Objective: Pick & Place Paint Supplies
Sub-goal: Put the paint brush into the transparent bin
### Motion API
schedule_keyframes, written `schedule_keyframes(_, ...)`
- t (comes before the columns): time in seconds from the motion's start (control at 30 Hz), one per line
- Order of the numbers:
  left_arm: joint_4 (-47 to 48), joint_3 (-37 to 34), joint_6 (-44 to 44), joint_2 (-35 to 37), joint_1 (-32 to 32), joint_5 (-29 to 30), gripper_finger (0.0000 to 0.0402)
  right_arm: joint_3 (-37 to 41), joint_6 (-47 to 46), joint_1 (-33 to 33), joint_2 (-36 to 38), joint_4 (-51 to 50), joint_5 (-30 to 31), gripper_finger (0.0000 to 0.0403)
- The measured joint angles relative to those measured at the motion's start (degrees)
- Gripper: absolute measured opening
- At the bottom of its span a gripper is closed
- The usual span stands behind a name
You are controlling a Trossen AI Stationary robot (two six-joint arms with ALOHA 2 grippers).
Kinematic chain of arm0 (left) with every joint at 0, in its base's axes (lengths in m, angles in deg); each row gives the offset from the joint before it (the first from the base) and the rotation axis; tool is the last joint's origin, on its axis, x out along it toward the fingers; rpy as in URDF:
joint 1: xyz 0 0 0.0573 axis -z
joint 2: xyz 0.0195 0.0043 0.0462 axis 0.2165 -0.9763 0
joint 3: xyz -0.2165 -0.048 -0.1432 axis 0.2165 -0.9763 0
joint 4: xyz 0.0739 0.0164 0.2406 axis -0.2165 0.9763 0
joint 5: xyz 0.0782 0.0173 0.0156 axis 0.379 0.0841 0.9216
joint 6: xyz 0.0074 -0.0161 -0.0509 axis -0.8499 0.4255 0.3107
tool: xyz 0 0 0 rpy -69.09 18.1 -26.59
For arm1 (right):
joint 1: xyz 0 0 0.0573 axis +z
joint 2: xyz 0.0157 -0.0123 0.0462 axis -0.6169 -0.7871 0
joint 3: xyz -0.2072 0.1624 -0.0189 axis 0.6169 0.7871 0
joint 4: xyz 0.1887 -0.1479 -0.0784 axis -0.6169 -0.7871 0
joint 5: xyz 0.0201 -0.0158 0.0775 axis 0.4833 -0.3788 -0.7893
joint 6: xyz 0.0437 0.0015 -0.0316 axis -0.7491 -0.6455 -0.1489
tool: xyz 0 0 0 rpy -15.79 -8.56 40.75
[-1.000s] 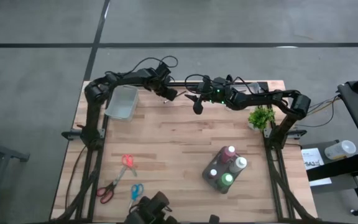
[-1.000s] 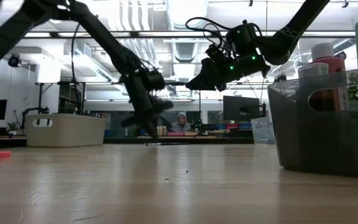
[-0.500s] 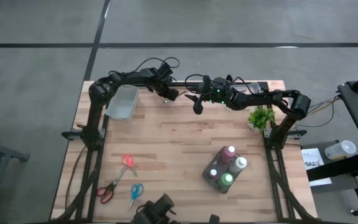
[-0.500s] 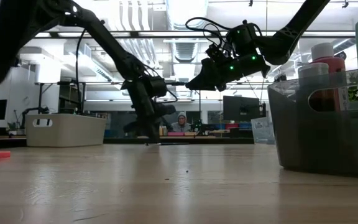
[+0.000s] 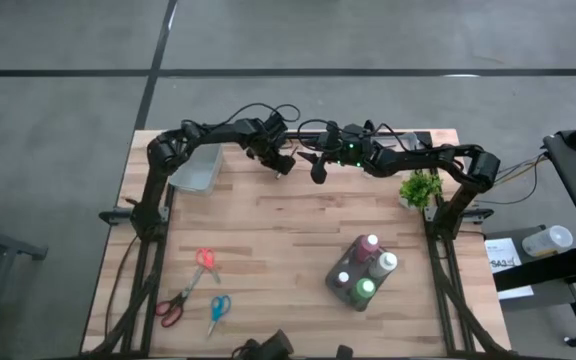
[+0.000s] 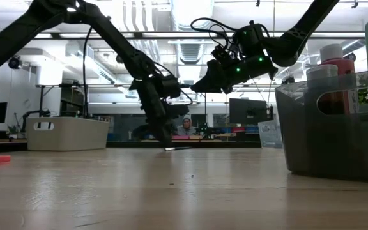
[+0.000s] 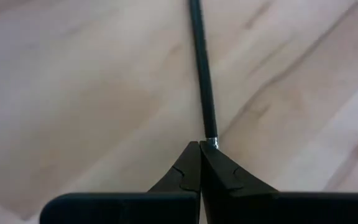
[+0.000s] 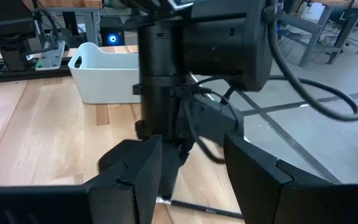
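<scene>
My left fingers: pinched on a paintbrush lying on the worktop.
My right fingers: apart, raised nearby.

A thin dark paintbrush runs off the top edge of the left wrist view, so its far end is unseen. In the low view, a grey organizer at right is cut by the frame edge, hiding most bottles inside. In the high view, the brush is too small to make out.
</scene>
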Motion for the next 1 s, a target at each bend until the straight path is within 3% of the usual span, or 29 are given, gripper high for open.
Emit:
schedule_keyframes(0.57, -5.1, -0.2, 1.5, -0.3, 6.9, -1.3, 0.0, 0.0, 0.0, 0.0, 0.0, 0.0, 0.0, 0.017)
schedule_keyframes(1.0, -4.8, -0.2, -0.2, 0.5, 6.8, -0.4, 0.0, 0.0, -0.6, 0.0, 0.0, -0.4, 0.0, 0.017)
